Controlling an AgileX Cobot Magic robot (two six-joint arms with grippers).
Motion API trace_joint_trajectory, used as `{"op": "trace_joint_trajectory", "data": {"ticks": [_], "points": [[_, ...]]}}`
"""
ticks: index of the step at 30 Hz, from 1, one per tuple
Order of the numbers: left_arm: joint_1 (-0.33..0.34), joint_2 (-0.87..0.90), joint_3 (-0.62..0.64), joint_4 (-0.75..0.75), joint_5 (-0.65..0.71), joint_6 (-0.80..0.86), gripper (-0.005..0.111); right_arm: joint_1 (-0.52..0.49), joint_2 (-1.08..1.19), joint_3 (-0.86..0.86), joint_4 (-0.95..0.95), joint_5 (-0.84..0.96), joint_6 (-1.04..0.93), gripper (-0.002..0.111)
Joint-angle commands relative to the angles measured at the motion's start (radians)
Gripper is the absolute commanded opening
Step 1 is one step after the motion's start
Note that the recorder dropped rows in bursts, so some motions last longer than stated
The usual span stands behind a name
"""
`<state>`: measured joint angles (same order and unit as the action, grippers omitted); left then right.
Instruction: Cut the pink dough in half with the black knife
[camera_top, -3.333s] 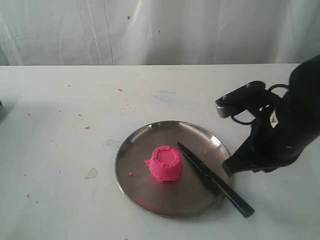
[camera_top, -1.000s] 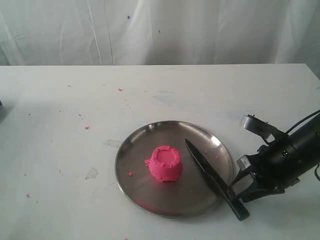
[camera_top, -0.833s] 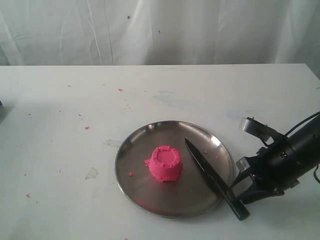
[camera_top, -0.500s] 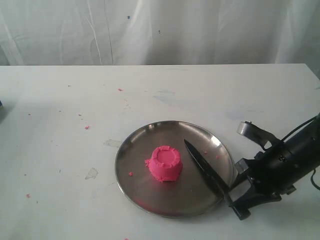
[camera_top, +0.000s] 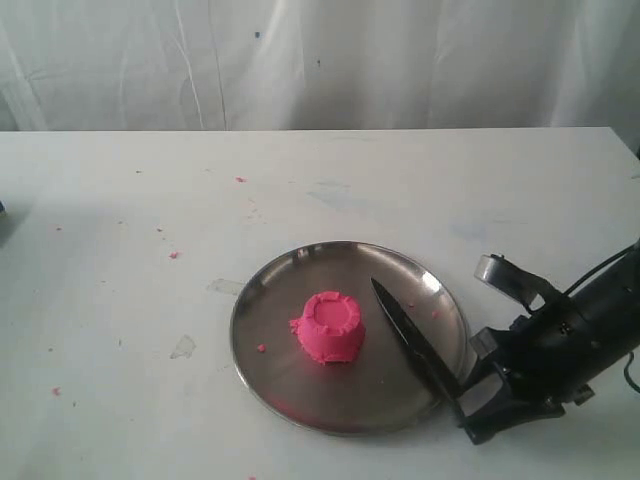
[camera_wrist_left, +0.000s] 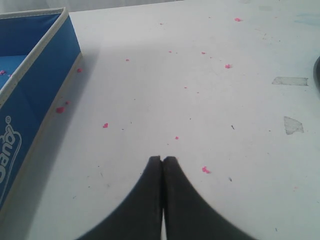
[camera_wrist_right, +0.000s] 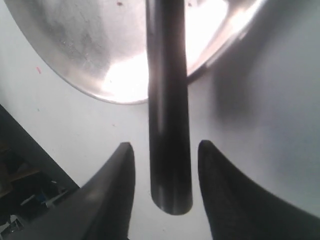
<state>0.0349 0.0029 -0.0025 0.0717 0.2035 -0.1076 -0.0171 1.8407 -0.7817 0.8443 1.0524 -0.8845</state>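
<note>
Black knife (camera_top: 412, 340) handle between tips of spread, low right hand (camera_wrist_right: 165, 145); left hand (camera_wrist_left: 162, 160) pressed together.

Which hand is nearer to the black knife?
Right. The right hand, open, straddles the handle of the black knife. The left hand is shut over bare table, no knife in its view.

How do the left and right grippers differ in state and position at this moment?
The left gripper is shut, fingers pressed together; the right gripper is open. The left gripper hangs over the crumb-speckled table near a blue box, with nothing between its fingers; the right gripper straddles the black knife at its handle, beside the steel plate, with gaps showing on both sides. Both have dark fingers and grip nothing.
</note>
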Motion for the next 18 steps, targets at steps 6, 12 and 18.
{"op": "trace_joint_trajectory", "data": {"ticks": [6,12,18], "points": [[0.002,-0.003,0.002,-0.003,-0.001,0.003,0.0,-0.003,0.001,0.005,0.018,0.007,-0.012,0.039],[0.002,-0.003,0.002,-0.003,-0.001,0.003,0.0,-0.003,0.011,0.005,0.018,0.011,-0.014,0.039],[0.002,-0.003,0.002,-0.003,-0.001,0.003,0.0,-0.003,0.043,0.005,0.022,0.006,-0.005,0.039]]}}
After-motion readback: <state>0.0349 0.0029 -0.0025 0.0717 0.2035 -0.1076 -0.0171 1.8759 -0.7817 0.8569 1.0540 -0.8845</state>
